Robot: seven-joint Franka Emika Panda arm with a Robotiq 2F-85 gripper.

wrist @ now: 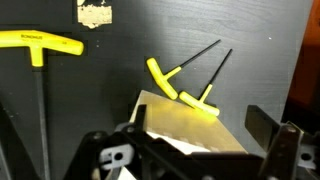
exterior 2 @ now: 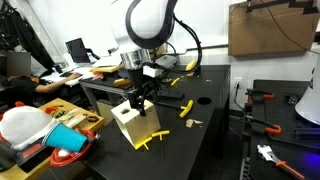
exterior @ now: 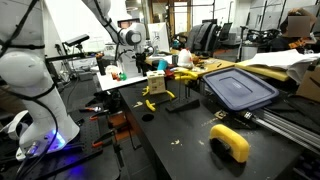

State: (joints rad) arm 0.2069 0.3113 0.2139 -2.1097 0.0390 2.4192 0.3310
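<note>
My fingers (wrist: 283, 150) are spread wide and empty, hovering over the small tan cardboard box (exterior 2: 128, 113) on the black desk (exterior 2: 200, 142): pre-grasp, I reckon; next needs a straight drop straddling it, clear of the two yellow T-handle hex keys (wrist: 185, 85) just beside.

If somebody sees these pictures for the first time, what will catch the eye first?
In an exterior view, the open end effector hangs just above a tan cardboard box on the black table. In the wrist view, two yellow T-handle keys lie beside the box, and a third key lies apart at the left. A blue lid lies further along the table.
</note>
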